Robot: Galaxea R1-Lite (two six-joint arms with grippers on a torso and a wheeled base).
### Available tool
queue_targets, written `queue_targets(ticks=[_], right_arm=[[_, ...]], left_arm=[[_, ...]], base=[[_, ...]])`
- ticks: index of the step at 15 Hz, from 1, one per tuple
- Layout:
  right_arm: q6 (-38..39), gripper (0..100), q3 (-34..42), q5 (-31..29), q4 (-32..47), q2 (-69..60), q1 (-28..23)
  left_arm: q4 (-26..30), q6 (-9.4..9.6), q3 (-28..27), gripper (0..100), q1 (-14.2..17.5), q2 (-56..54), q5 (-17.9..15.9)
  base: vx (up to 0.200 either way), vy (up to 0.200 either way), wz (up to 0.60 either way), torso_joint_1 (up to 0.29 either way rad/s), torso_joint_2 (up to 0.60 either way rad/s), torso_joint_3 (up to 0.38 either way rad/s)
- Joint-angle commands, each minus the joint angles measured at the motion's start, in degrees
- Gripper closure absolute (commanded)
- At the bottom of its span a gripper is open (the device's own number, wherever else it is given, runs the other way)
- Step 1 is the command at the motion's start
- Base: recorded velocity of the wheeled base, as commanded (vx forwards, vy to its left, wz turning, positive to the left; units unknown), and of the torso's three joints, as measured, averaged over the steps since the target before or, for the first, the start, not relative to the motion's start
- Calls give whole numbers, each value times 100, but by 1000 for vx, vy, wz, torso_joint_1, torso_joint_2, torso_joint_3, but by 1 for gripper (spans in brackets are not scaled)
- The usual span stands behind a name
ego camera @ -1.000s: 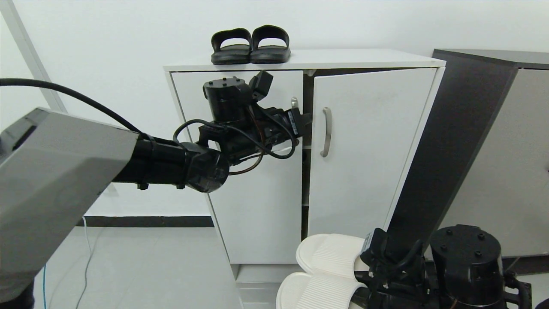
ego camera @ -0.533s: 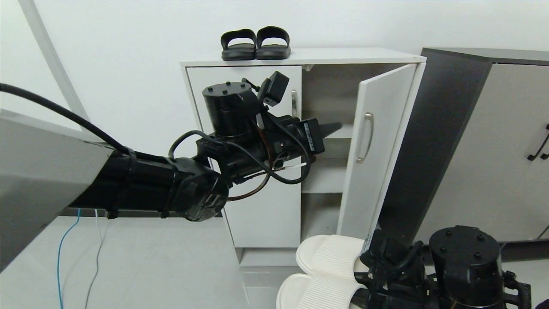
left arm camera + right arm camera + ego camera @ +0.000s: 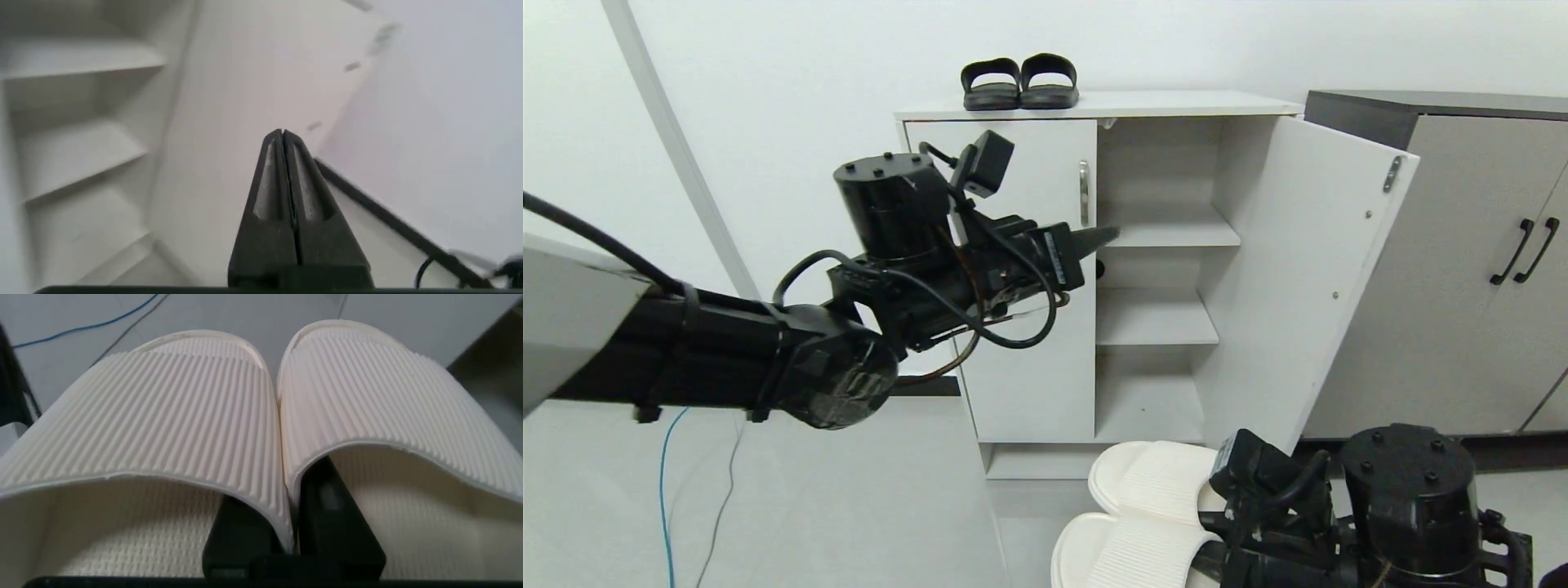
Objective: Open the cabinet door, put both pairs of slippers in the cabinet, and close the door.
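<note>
The cabinet (image 3: 1029,392) is smooth matt white board, its handle (image 3: 1084,193) brushed metal. The white slippers (image 3: 163,400) look foamy, with ribbed straps and pebbled insoles. The black slippers (image 3: 1021,82) are matt, rubbery. The left pincer (image 3: 282,135) is matt black plastic.

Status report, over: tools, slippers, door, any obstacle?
Left tool shut, empty, at the opening's edge. Right tool shut on white slippers, low before cabinet. Right door open; black slippers on top. Left arm partly before the opening.
</note>
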Motion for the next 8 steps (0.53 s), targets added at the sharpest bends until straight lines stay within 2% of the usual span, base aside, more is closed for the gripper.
queue_targets(ticks=[1, 2, 4, 6, 8], right_arm=[[3, 100, -36, 6, -2, 45, -74], [12, 100, -98, 6, -11, 150, -170], [21, 100, -98, 15, -160, 291, -293], [21, 100, -80, 6, -362, 431, -355], [21, 100, -80, -3, -459, 449, -372]], left_arm=[[-20, 295, 1000, 100, 420, -919, 4], [-20, 559, 1905, 100, 560, -1657, 39], [24, 814, 3118, 100, 595, -2800, 452], [120, 911, 4032, 100, 595, -3802, 988], [489, 946, 4700, 100, 604, -4707, 1621]], base=[[0, 0, 0, 0, 0, 0], [0, 0, 0, 0, 0, 0], [0, 0, 0, 0, 0, 0], [0, 0, 0, 0, 0, 0], [0, 0, 0, 0, 0, 0]])
